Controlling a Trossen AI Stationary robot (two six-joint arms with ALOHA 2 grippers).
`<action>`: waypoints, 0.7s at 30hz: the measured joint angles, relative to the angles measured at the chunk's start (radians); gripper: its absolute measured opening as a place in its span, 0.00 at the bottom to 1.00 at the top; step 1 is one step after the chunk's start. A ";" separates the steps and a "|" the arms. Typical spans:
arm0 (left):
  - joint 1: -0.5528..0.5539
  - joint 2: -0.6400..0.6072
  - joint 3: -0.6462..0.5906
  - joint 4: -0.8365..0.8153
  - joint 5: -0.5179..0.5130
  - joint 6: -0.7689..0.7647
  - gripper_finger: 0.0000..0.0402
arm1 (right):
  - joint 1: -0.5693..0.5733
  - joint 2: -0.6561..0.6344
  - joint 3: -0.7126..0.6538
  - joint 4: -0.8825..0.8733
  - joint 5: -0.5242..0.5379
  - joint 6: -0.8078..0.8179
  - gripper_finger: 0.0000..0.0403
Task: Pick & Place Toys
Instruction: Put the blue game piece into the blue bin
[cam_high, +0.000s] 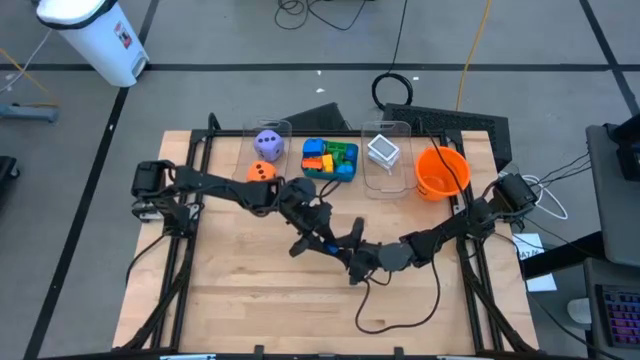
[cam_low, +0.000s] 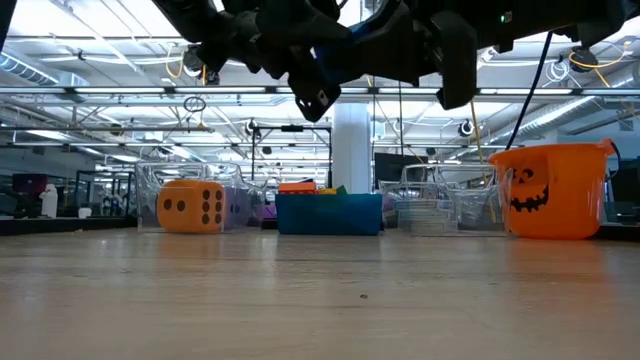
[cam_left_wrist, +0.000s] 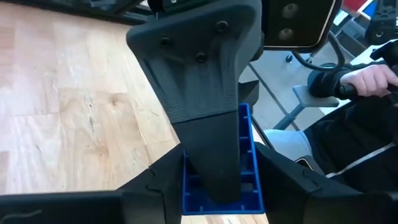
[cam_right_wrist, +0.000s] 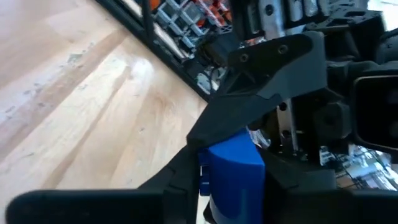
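Blue plastic building brick (cam_left_wrist: 221, 177) hangs above the table's centre, pinched by both claws at once: the left gripper (cam_high: 312, 222) and right gripper (cam_high: 352, 260) each clench it, seemingly a hand-over between arms. Along the table's twelve o'clock edge, a clear plastic bin (cam_high: 283, 130) holds a purple dotted die (cam_high: 268, 143), an orange dotted die (cam_high: 261, 171) beside it; a teal tray (cam_high: 345, 176) carries coloured bricks (cam_high: 323, 157); an orange pumpkin-faced bowl (cam_high: 441, 173) sits at one o'clock.

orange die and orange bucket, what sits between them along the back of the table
In the high view, between the orange die and the orange bucket sit a blue tray of bricks and a clear bin holding a white card.
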 joint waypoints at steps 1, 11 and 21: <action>0.004 0.000 0.000 0.004 0.003 0.004 0.42 | 0.000 0.000 0.000 0.008 0.008 -0.001 0.21; 0.043 -0.015 0.000 -0.011 0.001 0.061 0.52 | 0.001 -0.008 -0.001 0.067 0.104 -0.007 0.21; 0.104 -0.185 0.000 -0.147 -0.024 0.165 0.53 | -0.015 -0.033 -0.001 0.101 0.121 -0.041 0.21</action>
